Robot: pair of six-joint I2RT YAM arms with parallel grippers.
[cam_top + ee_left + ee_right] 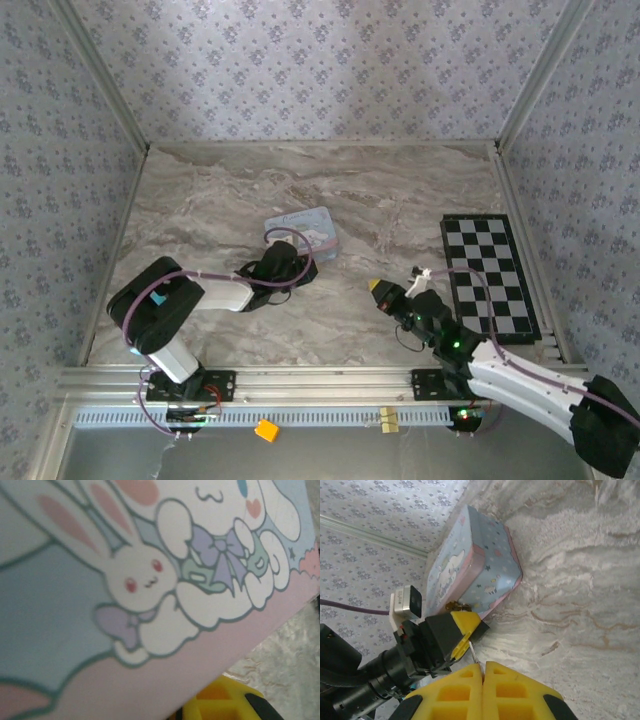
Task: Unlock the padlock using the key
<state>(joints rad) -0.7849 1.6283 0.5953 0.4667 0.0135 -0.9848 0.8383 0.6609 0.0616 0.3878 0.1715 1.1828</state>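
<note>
The light-blue cartoon-printed case (305, 228) lies mid-table and looms very close in the left wrist view (125, 580). My left gripper (272, 268) is at its near-left side. In the right wrist view the left gripper (472, 626) has a small brass-brown thing by its fingertips at the case's front, the padlock; its metal loop is hidden. My right gripper (483, 666) is shut on the key (473, 650), whose thin metal tip points at the padlock from a short gap. The right gripper (380, 290) is right of the case.
A black-and-white chessboard (490, 275) lies at the right side of the marble table (330, 180). Patterned walls close in the left, back and right. One yellow left finger (225, 702) sits under the case's edge.
</note>
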